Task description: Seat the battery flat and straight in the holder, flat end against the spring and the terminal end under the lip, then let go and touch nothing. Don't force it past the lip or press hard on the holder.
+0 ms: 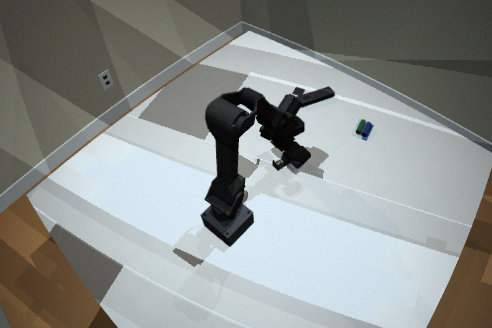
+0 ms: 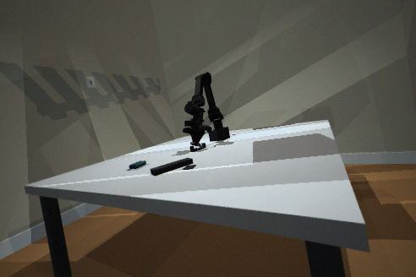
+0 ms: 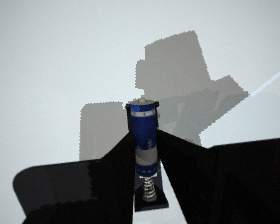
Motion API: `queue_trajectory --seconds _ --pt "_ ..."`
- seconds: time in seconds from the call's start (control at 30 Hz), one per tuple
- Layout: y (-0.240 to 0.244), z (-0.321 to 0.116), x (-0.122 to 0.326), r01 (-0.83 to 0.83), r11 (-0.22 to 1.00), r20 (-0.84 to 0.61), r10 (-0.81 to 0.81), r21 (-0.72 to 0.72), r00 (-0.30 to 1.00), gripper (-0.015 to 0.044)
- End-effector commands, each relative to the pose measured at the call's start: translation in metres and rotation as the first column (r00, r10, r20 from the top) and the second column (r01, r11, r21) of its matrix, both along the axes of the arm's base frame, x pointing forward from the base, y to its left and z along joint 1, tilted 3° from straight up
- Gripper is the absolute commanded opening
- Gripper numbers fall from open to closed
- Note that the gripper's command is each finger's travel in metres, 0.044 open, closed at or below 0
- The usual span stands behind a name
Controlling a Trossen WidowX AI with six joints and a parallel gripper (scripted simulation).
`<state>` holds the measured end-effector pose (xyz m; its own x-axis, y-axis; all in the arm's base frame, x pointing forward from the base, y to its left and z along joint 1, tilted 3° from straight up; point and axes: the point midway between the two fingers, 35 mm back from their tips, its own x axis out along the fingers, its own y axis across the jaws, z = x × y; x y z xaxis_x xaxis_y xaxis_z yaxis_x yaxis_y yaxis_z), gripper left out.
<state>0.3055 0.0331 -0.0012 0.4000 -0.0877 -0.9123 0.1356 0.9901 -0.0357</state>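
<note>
The blue and white battery (image 3: 145, 130) lies lengthwise over the black holder (image 1: 278, 164) (image 2: 198, 148) (image 3: 159, 204). The gripper (image 3: 146, 134) is shut on the battery's sides, low over the holder; in the top and exterior views its fingers hide the battery. In the wrist view the flat end points down at the coiled spring (image 3: 149, 190), close to its top. The pale terminal end (image 3: 142, 101) shows uncovered at the far end, between dark corners of the holder. Whether the battery is level, or how deep it sits, I cannot tell.
A green cylinder (image 1: 360, 126) and a blue cylinder (image 1: 367, 129) lie side by side at the right in the top view. A long black bar (image 1: 318, 95) (image 2: 172, 166) lies beyond the arm, with a small dark flat piece (image 2: 189, 167) beside it.
</note>
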Motion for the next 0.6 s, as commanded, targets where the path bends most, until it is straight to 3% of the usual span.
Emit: queue_trajectory --seconds 0.0,0.57 --pt "0.0 0.0002 -0.0009 -0.005 1.0 0.029 0.005 -0.008 1.0 0.006" --pt "-0.0002 -0.0057 -0.0068 -0.007 1.0 0.134 0.009 -0.02 0.991 0.006"
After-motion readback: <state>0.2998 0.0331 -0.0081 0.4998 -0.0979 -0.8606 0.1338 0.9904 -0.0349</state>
